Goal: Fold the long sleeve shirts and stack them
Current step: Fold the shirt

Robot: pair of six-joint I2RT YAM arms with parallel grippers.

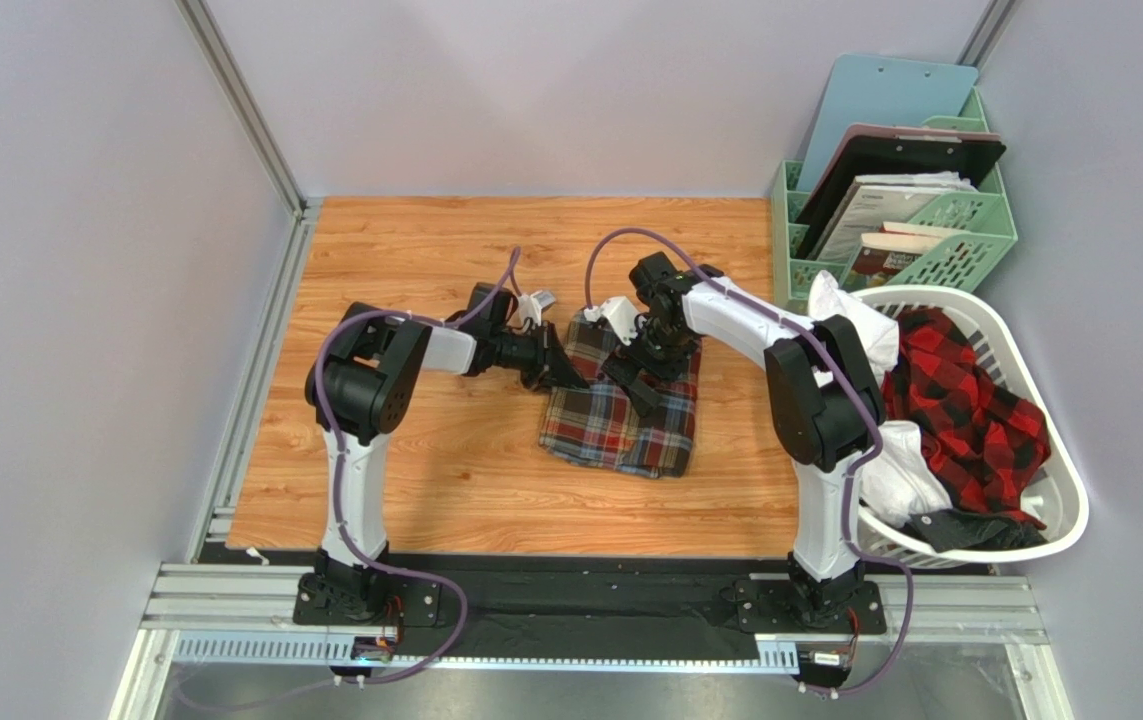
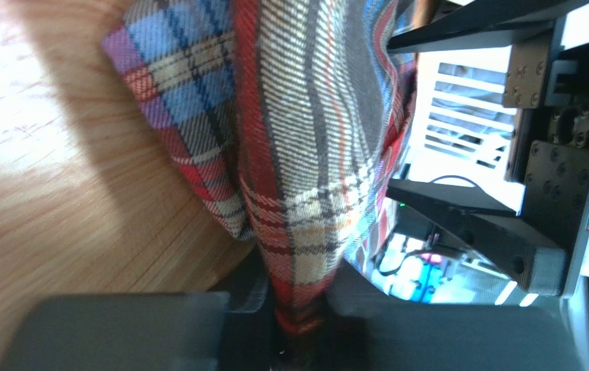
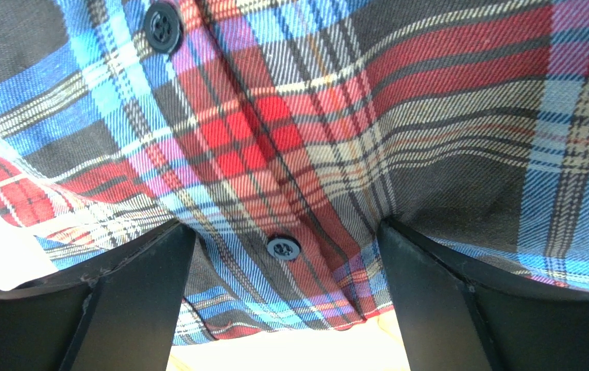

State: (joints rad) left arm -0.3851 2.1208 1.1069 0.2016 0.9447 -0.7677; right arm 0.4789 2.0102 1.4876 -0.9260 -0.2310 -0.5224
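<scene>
the brown tartan shirt (image 1: 615,420) lies folded into a rough rectangle near the middle of the wooden table (image 1: 412,270), between the two arms. the left gripper (image 1: 559,360) sits about midway along the shirt's left edge. in the left wrist view its fingers (image 2: 197,325) are pressed in on a bunched fold of the plaid cloth, which rises from between them. the right gripper (image 1: 637,375) hangs over the far part of the same shirt. in its wrist view its jaws stand spread wide, with the button placket between them and nothing pinched. two dark buttons (image 3: 283,247) show on that strip of fabric.

the red-and-black check shirt (image 1: 968,398) is heaped in the white laundry basket (image 1: 1066,480) at the right edge of the table, beside some white cloth (image 1: 893,458). a green file rack (image 1: 983,248) holding clipboards and papers stands just beyond the basket, at the far right.
</scene>
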